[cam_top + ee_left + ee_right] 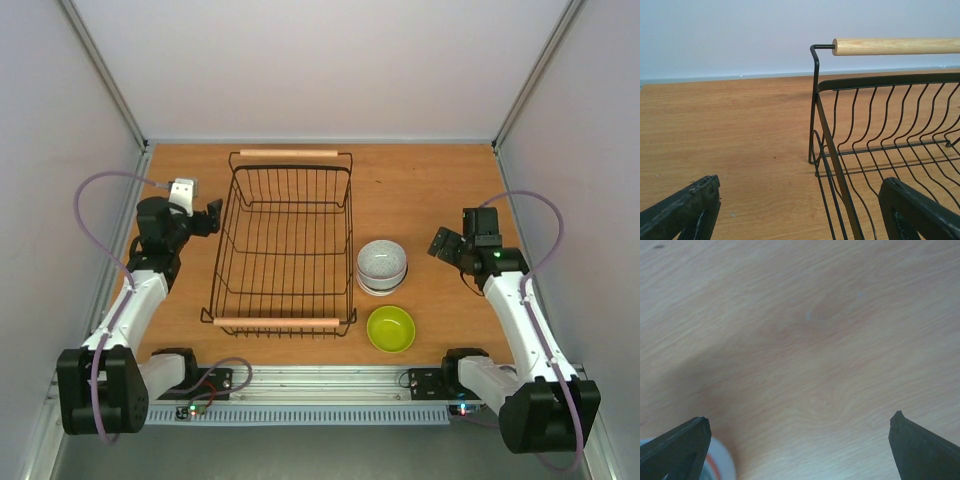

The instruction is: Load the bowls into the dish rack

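Note:
The black wire dish rack [285, 245] with two wooden bar handles stands in the middle of the table, with nothing in it. Its far-left corner and one handle [895, 46] show in the left wrist view. A stack of pale bowls [382, 266] sits just right of the rack. A lime green bowl [391, 329] lies in front of the stack. My left gripper [212, 217] is open and empty at the rack's left side. My right gripper [443, 245] is open and empty, right of the stack. A bowl rim [722, 465] shows by its left finger.
Grey walls enclose the wooden table [440, 190] on three sides. A metal rail [320, 380] with cables runs along the near edge between the arm bases.

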Tool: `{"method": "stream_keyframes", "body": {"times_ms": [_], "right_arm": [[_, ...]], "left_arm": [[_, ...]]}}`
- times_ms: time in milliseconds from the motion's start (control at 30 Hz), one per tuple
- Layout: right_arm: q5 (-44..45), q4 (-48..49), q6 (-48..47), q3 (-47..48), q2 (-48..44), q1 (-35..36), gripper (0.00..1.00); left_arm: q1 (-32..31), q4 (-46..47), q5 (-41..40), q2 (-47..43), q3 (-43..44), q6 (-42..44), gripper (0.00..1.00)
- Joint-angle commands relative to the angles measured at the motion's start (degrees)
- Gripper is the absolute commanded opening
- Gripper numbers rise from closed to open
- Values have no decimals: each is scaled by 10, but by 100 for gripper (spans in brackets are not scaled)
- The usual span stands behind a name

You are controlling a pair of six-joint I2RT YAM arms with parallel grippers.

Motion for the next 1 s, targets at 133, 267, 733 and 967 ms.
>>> {"method": "stream_keyframes", "body": {"times_ms": [133,267,733,967], "right_arm": [[-105,24,-22,-6,-15,18,86],[-157,22,-31,7,-3,40,65],[-127,-14,-40,66,65,163,49],[-119,-15,-45,73,106,177,44]], "left_arm": [[5,23,24,-6,-4,14,87],[5,23,29,0,-3,15,88],[6,17,45,6,-1,17,88],[6,15,47,2,0,16,89]]}}
